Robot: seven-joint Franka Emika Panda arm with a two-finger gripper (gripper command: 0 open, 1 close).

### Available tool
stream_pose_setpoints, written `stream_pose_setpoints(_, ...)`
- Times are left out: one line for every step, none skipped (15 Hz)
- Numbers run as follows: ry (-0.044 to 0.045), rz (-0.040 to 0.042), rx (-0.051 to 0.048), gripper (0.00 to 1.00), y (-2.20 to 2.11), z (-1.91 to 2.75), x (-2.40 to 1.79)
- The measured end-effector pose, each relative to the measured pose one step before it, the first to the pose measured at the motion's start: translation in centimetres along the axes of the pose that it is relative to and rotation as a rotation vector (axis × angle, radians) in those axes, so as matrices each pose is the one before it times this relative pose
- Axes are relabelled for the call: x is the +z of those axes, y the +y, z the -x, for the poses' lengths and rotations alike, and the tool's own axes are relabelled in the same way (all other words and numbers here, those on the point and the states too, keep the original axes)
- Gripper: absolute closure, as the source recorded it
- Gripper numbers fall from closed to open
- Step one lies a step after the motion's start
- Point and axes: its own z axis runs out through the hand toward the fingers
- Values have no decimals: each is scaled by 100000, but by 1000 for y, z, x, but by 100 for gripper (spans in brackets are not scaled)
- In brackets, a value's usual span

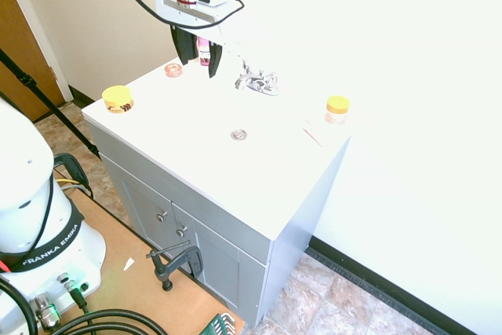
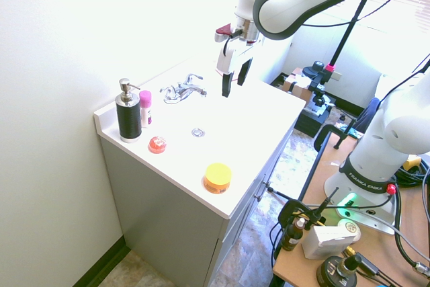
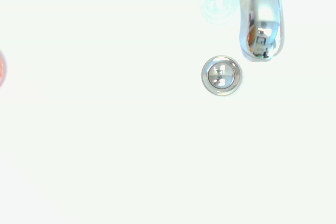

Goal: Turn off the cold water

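The chrome two-lever faucet (image 1: 256, 80) (image 2: 181, 89) stands at the back of the white sink top. No stream of cold water shows from its spout (image 3: 260, 19). The cold lever (image 1: 272, 80) (image 2: 195, 78) is the small shiny one right of the spout. My gripper (image 1: 200, 68) (image 2: 233, 89) hangs open above the basin with nothing between its dark fingers. It is on the other lever's side of the faucet, apart from it and higher. The drain (image 3: 221, 75) lies just in front of the spout tip.
A black soap dispenser (image 2: 128, 112) and a pink bottle (image 2: 145, 107) stand in the back corner. A red dish (image 2: 157, 144), a yellow tub (image 1: 118, 100) and a small yellow-lidded jar (image 1: 337, 109) sit on the white counter (image 1: 196, 170).
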Motion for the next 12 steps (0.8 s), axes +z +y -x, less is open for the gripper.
stream_pose_setpoints(-123, 29, 65, 0, -2, 0, 47)
stream_pose_setpoints(811, -1063, 634, 0, -97, -137, -57)
stream_pose_setpoints(1747, -2093, 1346, 0, -187, -395, -60)
stream_pose_setpoints(1686, -1698, 1547, 0, -160, -622, 39)
stream_pose_setpoints(1629, -1376, 1876, 0, -209, -902, 157)
stream_pose_setpoints(2069, -1269, 2173, 0, -293, -1151, 212)
stream_pose_setpoints(2437, -948, 2632, 0, -445, -1445, 332)
stream_pose_setpoints(2498, -234, 2033, 0, -615, -1546, 703)
stream_pose_setpoints(2607, 389, 1295, 0, -601, -1292, 880)
stream_pose_setpoints(2305, 844, 908, 0, -676, -1023, 1029)
stream_pose_setpoints(1463, 1324, 492, 0, -589, -866, 994)
stream_pose_setpoints(835, 842, 470, 0, -519, -742, 657)
